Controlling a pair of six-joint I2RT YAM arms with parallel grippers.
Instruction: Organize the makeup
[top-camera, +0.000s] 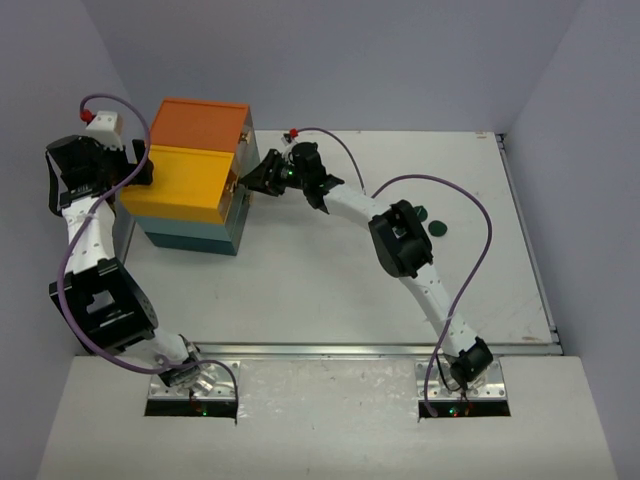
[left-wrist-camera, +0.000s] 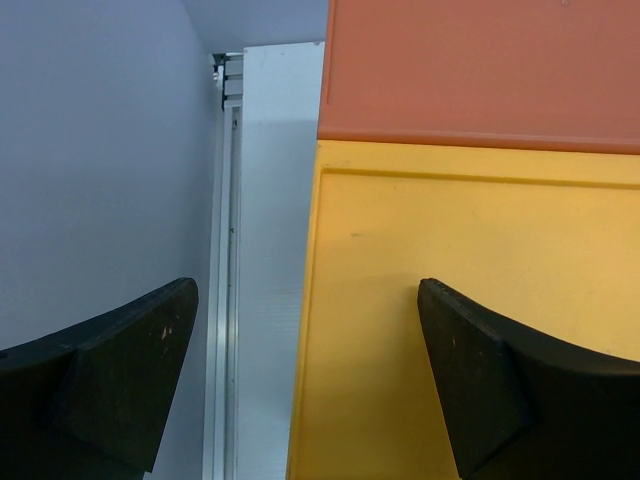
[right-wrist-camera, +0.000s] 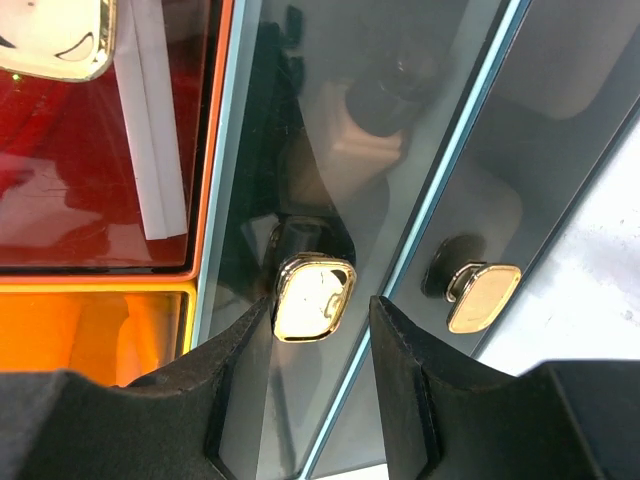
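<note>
The left gripper (left-wrist-camera: 305, 295) has its fingers spread wide, astride the left edge of the yellow drawer (left-wrist-camera: 470, 240). Beyond its left finger there is only the wall (left-wrist-camera: 100, 150). The right gripper (right-wrist-camera: 320, 308) brackets a gold knob (right-wrist-camera: 314, 297); whether it pinches, I cannot tell. The dark green discs (top-camera: 436, 228) lie well to the right of those fingers on open table
</note>
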